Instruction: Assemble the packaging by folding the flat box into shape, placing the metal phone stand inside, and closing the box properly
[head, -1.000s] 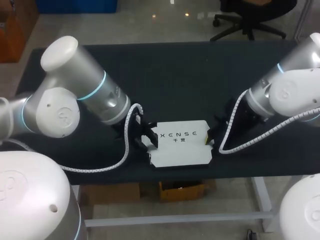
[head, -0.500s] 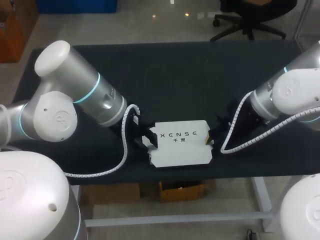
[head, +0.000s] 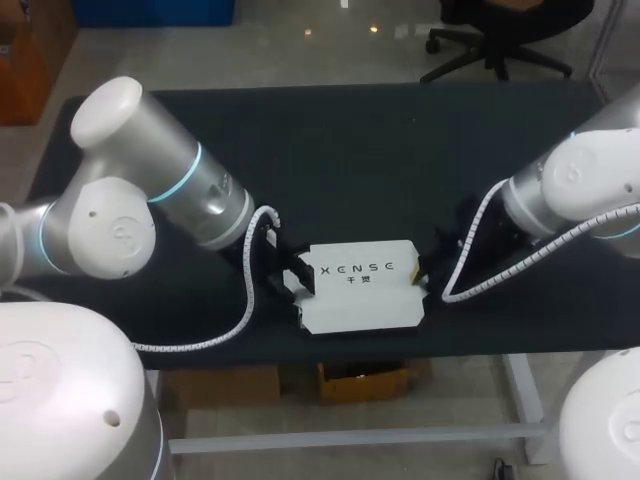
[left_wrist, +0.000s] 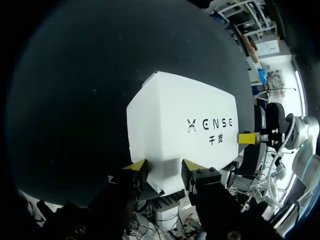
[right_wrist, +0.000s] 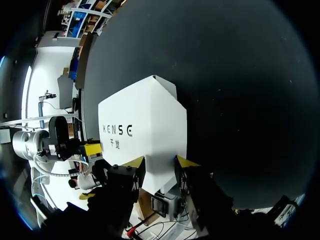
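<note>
A white folded box (head: 362, 290) with dark lettering on its top lies on the black table (head: 350, 150), close to the front edge. My left gripper (head: 300, 280) is at the box's left end. In the left wrist view the box (left_wrist: 180, 120) fills the gap between that gripper's (left_wrist: 162, 169) yellow tips, so it is shut on that end. My right gripper (head: 420, 272) is at the right end. In the right wrist view it (right_wrist: 159, 162) grips the box (right_wrist: 145, 125) the same way. The metal phone stand is not in view.
The table's front edge runs just below the box. Bare black tabletop stretches behind the box and out to both sides. Each wrist view shows a yellow fingertip (left_wrist: 246, 137) (right_wrist: 92, 148) of the other arm at the box's far end.
Both arms' upper parts have shifted slightly outward. The box and the two grippers at its ends stay where they were.
</note>
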